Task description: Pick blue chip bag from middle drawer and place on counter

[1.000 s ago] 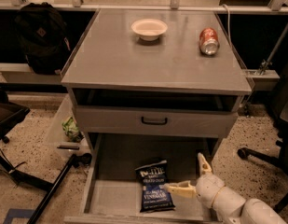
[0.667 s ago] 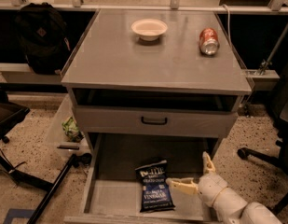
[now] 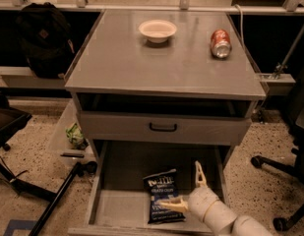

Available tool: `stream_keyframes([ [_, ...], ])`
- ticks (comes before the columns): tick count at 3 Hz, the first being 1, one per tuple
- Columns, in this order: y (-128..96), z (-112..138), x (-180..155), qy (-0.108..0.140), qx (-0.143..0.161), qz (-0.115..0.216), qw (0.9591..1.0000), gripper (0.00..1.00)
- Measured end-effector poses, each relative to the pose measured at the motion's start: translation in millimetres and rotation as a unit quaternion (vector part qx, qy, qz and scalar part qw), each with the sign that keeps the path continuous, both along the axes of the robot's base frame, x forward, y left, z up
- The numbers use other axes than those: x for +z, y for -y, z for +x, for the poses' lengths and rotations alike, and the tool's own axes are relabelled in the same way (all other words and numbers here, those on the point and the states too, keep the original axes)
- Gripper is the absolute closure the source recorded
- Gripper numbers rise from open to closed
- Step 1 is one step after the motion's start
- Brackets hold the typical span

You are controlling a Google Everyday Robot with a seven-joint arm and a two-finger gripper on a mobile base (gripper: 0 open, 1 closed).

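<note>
The blue chip bag [image 3: 163, 194] lies flat on the floor of the open middle drawer [image 3: 119, 206], near its front centre. My gripper [image 3: 184, 189] reaches in from the lower right, open. One finger [image 3: 171, 205] lies over the bag's lower right part; the other finger [image 3: 198, 173] points up to the right of the bag. The grey counter [image 3: 141, 63] is the cabinet top above.
A white bowl [image 3: 157, 30] and a red soda can [image 3: 221, 43] sit on the counter's far side. A grey drawer front with a black handle [image 3: 163, 127] is above the open drawer. A black backpack [image 3: 41, 38] is at left, and chair legs [image 3: 274, 166] at right.
My gripper has shifted slightly to the left over the bag. The bag has not moved.
</note>
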State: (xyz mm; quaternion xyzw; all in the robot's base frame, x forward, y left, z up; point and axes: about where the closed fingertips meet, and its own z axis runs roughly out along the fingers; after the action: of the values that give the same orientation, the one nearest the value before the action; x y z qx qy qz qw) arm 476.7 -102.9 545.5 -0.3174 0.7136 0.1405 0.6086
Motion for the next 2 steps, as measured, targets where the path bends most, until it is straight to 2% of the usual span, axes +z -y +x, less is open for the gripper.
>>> stream_keyframes([
  [1,-17.6,-4.0,-5.8,0.012,0.014,-0.032,0.9993,0.0],
  [2,-20.3,-2.7,-3.5,0.002,0.008,-0.07,0.9975,0.0],
])
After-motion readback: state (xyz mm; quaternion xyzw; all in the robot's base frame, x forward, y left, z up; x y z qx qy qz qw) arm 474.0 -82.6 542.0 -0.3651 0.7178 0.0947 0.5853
